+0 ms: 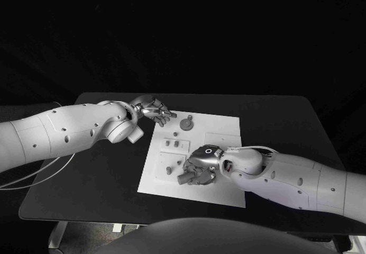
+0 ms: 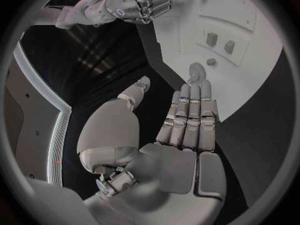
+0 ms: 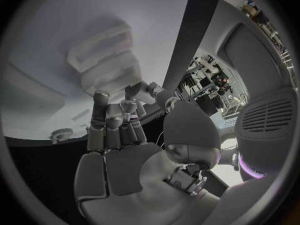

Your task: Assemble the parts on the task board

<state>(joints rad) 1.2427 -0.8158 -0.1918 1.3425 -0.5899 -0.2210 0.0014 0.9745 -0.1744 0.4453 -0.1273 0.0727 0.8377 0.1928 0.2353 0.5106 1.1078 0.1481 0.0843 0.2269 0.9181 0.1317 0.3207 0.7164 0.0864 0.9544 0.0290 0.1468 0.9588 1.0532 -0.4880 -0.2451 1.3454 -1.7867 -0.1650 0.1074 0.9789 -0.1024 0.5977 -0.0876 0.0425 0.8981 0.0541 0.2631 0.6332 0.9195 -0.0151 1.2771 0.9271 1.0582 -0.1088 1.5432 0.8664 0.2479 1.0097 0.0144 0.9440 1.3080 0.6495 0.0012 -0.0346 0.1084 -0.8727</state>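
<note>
You're mid-assembly, by my read. The right hand is raised over the task board at lower centre of the head view, fingers curled over a grey part; can't tell if it's gripped or just touched. The left hand hovers at the board's upper left corner, fingers straight, released, holding nothing. Next: confirm grasp, then seat the part w/ care. Other parts sit upper centre.
</note>
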